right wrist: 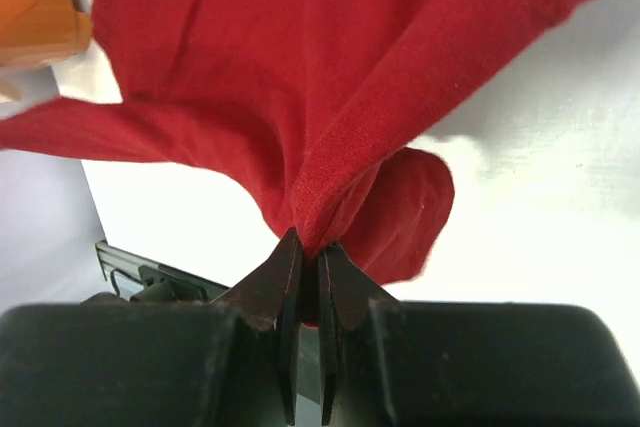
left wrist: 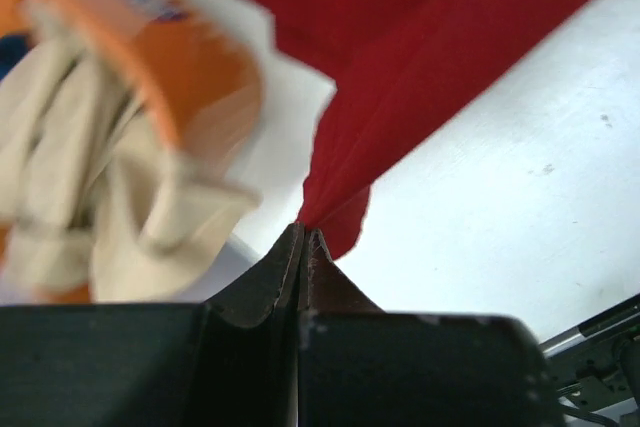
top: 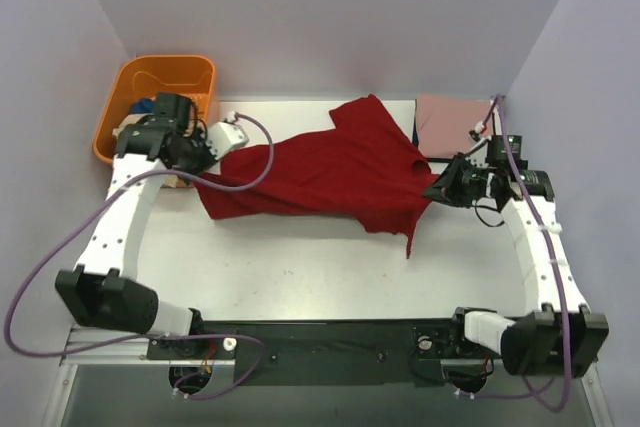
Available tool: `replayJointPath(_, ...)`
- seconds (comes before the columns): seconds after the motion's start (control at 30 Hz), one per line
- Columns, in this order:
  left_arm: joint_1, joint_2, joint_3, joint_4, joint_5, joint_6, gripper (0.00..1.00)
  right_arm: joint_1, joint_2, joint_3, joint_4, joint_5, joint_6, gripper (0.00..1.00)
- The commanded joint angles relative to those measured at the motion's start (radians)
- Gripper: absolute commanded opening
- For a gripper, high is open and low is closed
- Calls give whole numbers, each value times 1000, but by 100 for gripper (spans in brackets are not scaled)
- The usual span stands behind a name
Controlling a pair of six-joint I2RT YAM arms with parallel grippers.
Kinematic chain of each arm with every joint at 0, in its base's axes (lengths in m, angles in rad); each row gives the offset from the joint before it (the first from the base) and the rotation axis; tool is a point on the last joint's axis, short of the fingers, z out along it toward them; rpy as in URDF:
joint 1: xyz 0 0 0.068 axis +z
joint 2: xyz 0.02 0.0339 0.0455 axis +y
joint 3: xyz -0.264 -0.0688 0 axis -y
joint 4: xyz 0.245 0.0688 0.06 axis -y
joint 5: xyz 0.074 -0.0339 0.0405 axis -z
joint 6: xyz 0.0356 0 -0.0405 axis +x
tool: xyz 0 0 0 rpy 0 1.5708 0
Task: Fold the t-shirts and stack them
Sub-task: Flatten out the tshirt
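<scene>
A dark red t-shirt (top: pixel 330 172) hangs stretched between my two grippers above the white table (top: pixel 300 267). My left gripper (top: pixel 203 175) is shut on its left corner; the wrist view shows the red cloth (left wrist: pixel 400 77) pinched at the tips (left wrist: pixel 306 235). My right gripper (top: pixel 432 189) is shut on the shirt's right edge, where the red cloth (right wrist: pixel 300 77) bunches between the jaws (right wrist: pixel 310 245). One loose end droops toward the table (top: pixel 410 242). A dusty pink t-shirt (top: pixel 450 122) lies folded at the back right. A beige t-shirt (left wrist: pixel 90 197) spills from the orange basket.
The orange basket (top: pixel 135 82) stands at the back left corner, holding more cloth, some of it blue (top: pixel 145 105). Purple cables (top: pixel 250 162) loop from both wrists. Grey walls close in the table on three sides.
</scene>
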Motion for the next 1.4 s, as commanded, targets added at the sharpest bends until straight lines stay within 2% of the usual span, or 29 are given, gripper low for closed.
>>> replayJointPath(0.0,86,-138,110,-39,-92,-137,0,-12,-142,40,-164,-58,17,0)
replayJointPath(0.07,104,-134,159,51,-141,-164,0,-25,-101,90,-154,-105,25,0)
replayJointPath(0.1,104,-124,171,128,-151,-171,0,-26,-28,122,-145,-119,7,0)
replayJointPath(0.17,104,-72,234,249,-145,-195,0,-26,112,289,-132,-136,1,0)
replayJointPath(0.23,104,20,358,324,-145,-230,0,-23,259,493,-89,-159,25,0)
replayJointPath(0.27,106,93,472,343,-148,-256,0,-23,304,649,-66,-169,69,0)
replayJointPath(0.3,107,168,530,372,-149,-263,0,-25,408,723,-20,-193,94,0)
replayJointPath(0.37,107,281,753,383,-151,-280,0,-31,566,1093,57,-213,194,0)
replayJointPath(0.4,107,319,885,384,-163,-287,0,-32,626,1180,115,-225,282,0)
replayJointPath(0.43,107,390,968,388,-174,-292,0,-41,727,1353,155,-238,330,0)
replayJointPath(0.47,112,417,1092,392,-198,-296,0,-46,764,1407,301,-248,478,0)
replayJointPath(0.5,117,455,1134,409,-204,-300,0,-60,807,1437,398,-280,551,0)
replayJointPath(0.53,127,463,1180,424,-221,-298,0,-75,801,1413,638,-282,711,0)
replayJointPath(0.6,140,439,1145,519,-227,-269,0,-100,766,1345,805,-235,822,0)
replayJointPath(0.73,150,338,997,590,-223,-215,0,-156,705,1368,709,-253,745,0)
replayJointPath(0.83,152,304,971,515,-209,-201,0,-183,614,1188,697,-334,705,0)
replayJointPath(0.93,153,230,879,423,-171,-154,0,-189,445,921,549,-377,576,0)
replayJointPath(1.03,157,129,658,405,-169,-62,0,-189,311,712,337,-373,382,0)
replayJointPath(1.13,155,5,450,276,-111,34,0,-187,137,424,205,-359,254,0)
replayJointPath(1.23,140,-83,244,147,-74,82,0,-183,-8,188,73,-302,147,0)
replayJointPath(1.27,137,-113,154,107,-63,105,0,-181,-30,76,54,-290,107,0)
replayJointPath(1.37,126,-155,-40,-37,-10,125,0,-151,-82,-125,-41,-194,39,0)
